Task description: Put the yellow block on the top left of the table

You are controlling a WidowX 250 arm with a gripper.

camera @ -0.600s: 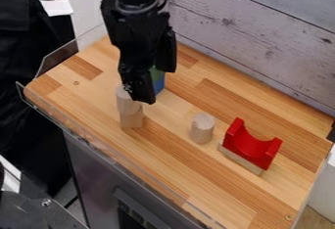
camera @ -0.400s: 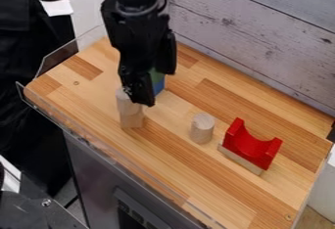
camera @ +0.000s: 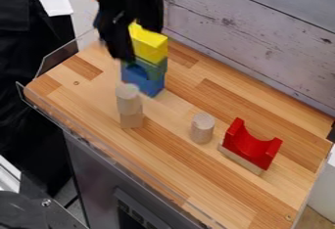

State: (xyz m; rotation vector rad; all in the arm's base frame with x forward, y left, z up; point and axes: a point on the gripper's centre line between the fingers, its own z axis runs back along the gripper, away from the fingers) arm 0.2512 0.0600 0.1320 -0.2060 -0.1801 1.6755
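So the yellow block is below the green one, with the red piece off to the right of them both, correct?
Not quite: the camera view shows the yellow block above the green one, not below it. The red piece is indeed off to the right of them both.

A pale, knotted plank wall (camera: 255, 32) runs beside the wooden table (camera: 294, 125); a clear guard (camera: 60, 59) lines part of its edge, above tan floor (camera: 317, 217).
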